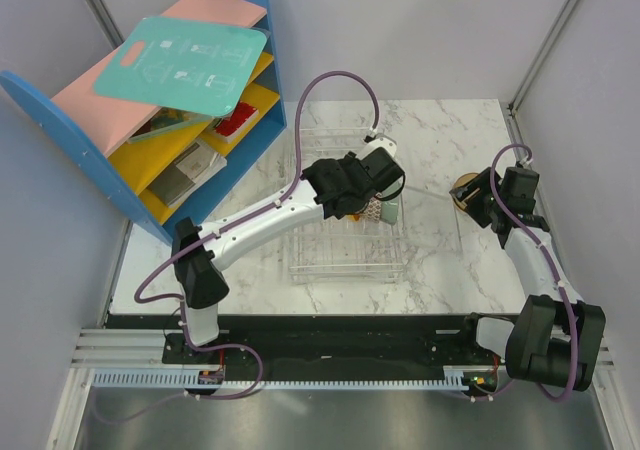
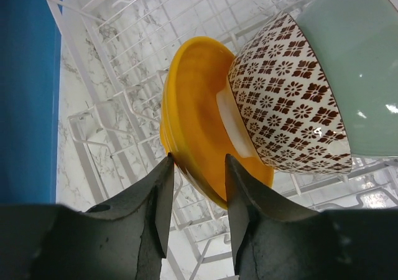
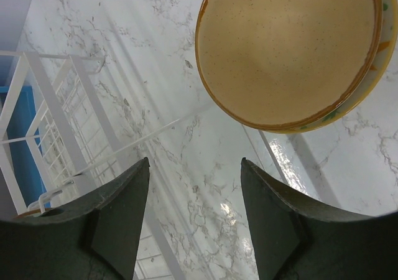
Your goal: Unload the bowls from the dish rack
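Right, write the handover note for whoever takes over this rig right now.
Left gripper: open, jaws either side of the orange bowl at its lower rim, not visibly clamped.
Right gripper: open and empty, over the table beside the cream bowls.
Done: the two cream bowls are out, nested on the table to the right of the dish rack.
Left: three bowls on edge in the rack. They are the orange bowl, the brown-patterned bowl tucked into it, and the mint bowl behind that. The orange one looks like the next pick.
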`<action>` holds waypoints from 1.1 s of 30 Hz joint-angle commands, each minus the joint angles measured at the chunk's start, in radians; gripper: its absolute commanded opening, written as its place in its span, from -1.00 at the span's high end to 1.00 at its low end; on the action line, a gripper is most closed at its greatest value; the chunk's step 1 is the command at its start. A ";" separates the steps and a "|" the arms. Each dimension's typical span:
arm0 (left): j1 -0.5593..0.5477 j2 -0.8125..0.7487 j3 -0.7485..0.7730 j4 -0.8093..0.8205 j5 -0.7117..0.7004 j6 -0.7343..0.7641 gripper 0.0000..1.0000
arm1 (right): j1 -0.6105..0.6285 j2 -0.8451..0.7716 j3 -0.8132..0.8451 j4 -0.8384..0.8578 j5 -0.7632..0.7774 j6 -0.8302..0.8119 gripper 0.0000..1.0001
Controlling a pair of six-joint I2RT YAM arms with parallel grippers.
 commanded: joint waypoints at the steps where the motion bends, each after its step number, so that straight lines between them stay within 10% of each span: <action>1: 0.007 0.014 0.015 -0.078 -0.055 0.007 0.28 | -0.002 -0.019 0.003 0.043 -0.025 0.005 -0.36; 10: 0.007 0.014 0.036 -0.098 -0.048 0.013 0.96 | -0.002 -0.016 -0.006 0.050 -0.037 0.007 -0.36; 28: 0.003 0.133 0.320 -0.301 -0.079 0.059 0.96 | -0.003 0.021 0.012 0.056 -0.047 0.007 -0.36; 33: 0.003 0.129 0.288 -0.304 -0.067 0.048 0.67 | -0.002 0.021 0.010 0.057 -0.042 0.005 -0.35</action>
